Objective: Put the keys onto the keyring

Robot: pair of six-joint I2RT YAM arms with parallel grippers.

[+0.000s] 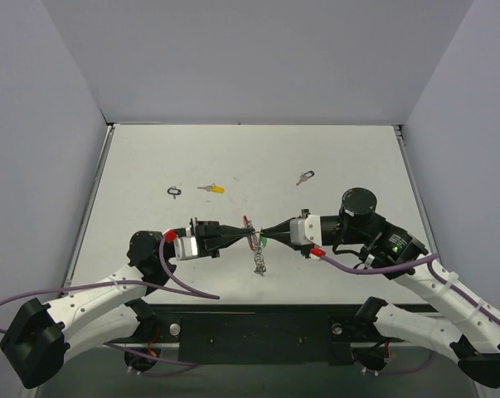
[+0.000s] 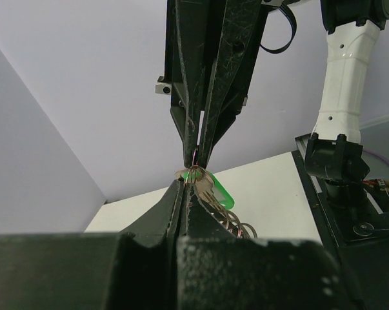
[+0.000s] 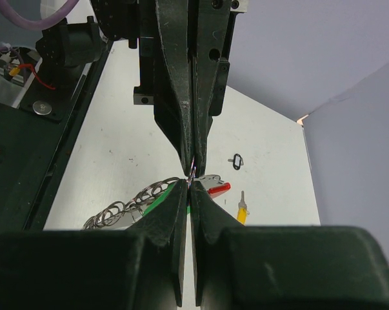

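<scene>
My two grippers meet tip to tip above the middle of the table. The left gripper (image 1: pixel 250 237) (image 2: pixel 185 186) and the right gripper (image 1: pixel 262 235) (image 3: pixel 189 186) are both shut on a thin wire ring at the top of the keyring (image 1: pixel 258 260). Its silver chain (image 3: pixel 120 210) (image 2: pixel 238 226) hangs in the air above the table, and its red piece (image 3: pixel 219 188) (image 1: pixel 246 222) sticks out beside the tips. A green key (image 2: pixel 221 194) (image 1: pixel 264 242) hangs right at the pinched ring; whether it is threaded on I cannot tell. A yellow key (image 1: pixel 213 189) (image 3: pixel 242 210), a black key (image 1: pixel 175 191) (image 3: pixel 235 160) and a dark blue key (image 1: pixel 306 177) lie loose farther back.
The white table (image 1: pixel 349 157) is walled by grey panels at the left, back and right. A black base plate (image 1: pixel 258 332) runs along the near edge. Purple cables (image 1: pixel 183 286) trail from both arms over the table's front.
</scene>
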